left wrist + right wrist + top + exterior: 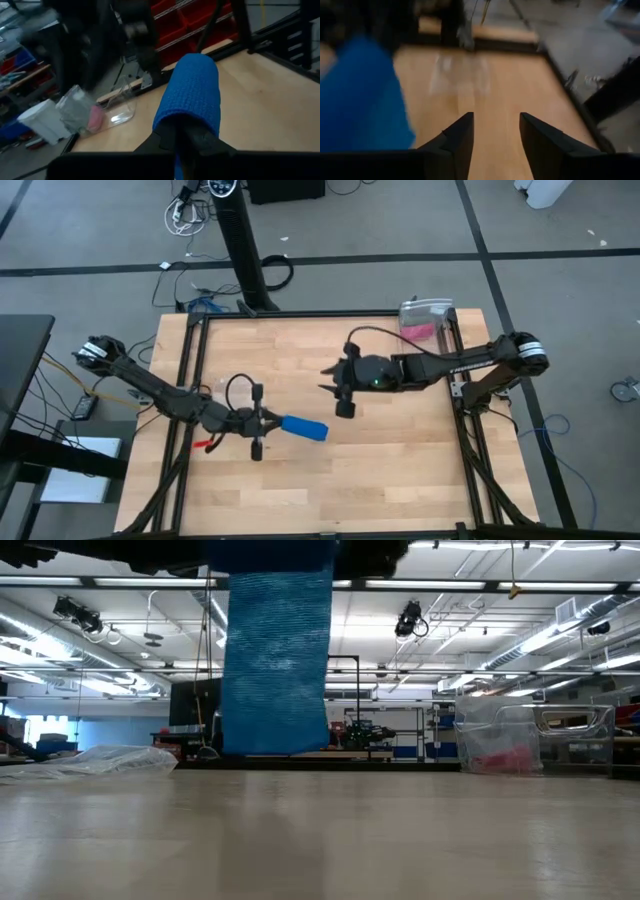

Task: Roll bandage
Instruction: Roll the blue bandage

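The blue bandage is a thick woven roll held by my left gripper over the middle of the table. In the left wrist view it sticks out ahead of the shut fingers. In the low view it hangs from the picture's top, its lower end above the table. My right gripper hovers a little to the far right of the bandage, open and empty. Its wrist view shows the bandage off to one side. My left gripper pinches the bandage's near end between its two fingers. The fingers come level from the table's left and lie along the bandage. The bandage reaches out past the fingertips toward the right, lifted clear of the table.
A clear plastic box with something pink inside stands at the far right corner. It also shows in the left wrist view and the low view. A small red thing lies by the left arm. Bare wood lies toward the near edge.
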Robot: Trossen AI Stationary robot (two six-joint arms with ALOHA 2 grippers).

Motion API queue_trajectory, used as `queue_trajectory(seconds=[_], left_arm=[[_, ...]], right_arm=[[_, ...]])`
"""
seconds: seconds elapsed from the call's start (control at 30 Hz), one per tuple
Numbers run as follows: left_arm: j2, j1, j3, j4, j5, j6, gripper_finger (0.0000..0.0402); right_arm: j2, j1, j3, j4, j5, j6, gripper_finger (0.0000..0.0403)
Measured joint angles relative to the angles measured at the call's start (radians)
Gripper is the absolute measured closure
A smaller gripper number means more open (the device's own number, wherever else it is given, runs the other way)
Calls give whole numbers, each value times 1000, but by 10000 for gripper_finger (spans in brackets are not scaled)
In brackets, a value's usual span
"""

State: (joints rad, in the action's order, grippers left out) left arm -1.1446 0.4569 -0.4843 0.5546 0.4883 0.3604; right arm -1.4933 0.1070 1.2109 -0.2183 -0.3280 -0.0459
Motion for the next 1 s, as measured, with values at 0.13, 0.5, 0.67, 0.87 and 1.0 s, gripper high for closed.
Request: queue_trajectory(seconds=[0.13, 0.5, 0.67, 0.87, 1.0], left_arm=[[0, -12, 0, -8, -32, -9, 397], [9, -72, 0, -8, -215, -52, 397], [9, -118, 0, 0, -316, -58, 397], [31, -169, 0, 24, -411, -58, 397], [80, -203, 0, 3, -432, -57, 397]], right_arm=[[57, -2, -135, -37, -4, 73, 258], [202, 85, -589, 488, -4, 129, 256], [195, 135, -695, 653, 2, 157, 259], [125, 155, -706, 694, 66, 230, 259], [70, 156, -706, 779, 78, 220, 253]])
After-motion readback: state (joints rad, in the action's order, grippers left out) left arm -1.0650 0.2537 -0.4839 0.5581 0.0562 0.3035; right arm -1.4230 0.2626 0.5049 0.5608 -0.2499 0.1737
